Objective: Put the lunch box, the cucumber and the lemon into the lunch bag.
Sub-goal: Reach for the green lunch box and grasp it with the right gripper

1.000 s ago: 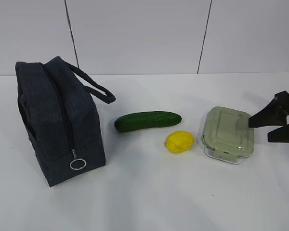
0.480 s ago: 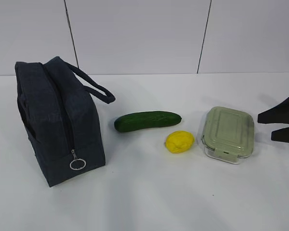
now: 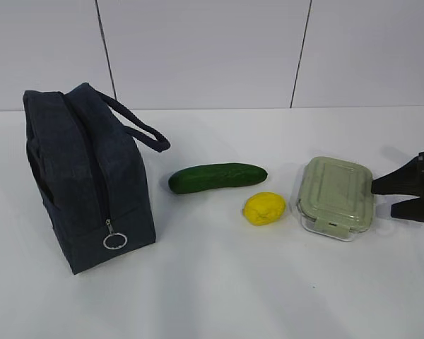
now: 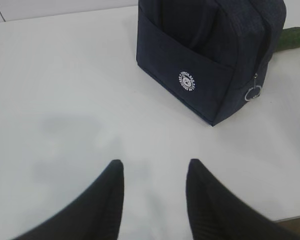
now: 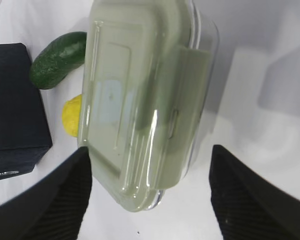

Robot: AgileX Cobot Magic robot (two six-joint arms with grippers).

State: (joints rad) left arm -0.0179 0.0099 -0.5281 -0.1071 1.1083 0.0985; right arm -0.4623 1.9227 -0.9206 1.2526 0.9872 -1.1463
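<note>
The lunch bag (image 3: 88, 176) stands upright at the 9 o'clock side of the white worktop (image 3: 219, 282), zipper closed down its near end with the silver ring pull (image 3: 115, 241) hanging low, and one looped handle (image 3: 138, 127) sticking out toward 2 o'clock. In the left wrist view the left gripper (image 4: 155, 172) hovers over bare worktop with the bag at its 1 o'clock; its fingers (image 4: 110, 195) stand moderately apart and hold nothing.

Right of the bag, near the middle of the worktop, the cucumber (image 3: 218, 176) lies on its side, apart from the bag. The lemon (image 3: 263, 208) sits at the cucumber's 5 o'clock, near it but not touching. Just beside the lemon at 3 o'clock rests the lunch box (image 3: 336, 198), lid on, flat on the worktop.

At the 3 o'clock edge the right gripper (image 3: 381, 198) points at the lunch box, with its fingers (image 3: 399, 182) spread wide. In the right wrist view they flank the box's near corner, empty; I cannot tell whether either one touches it.
</note>
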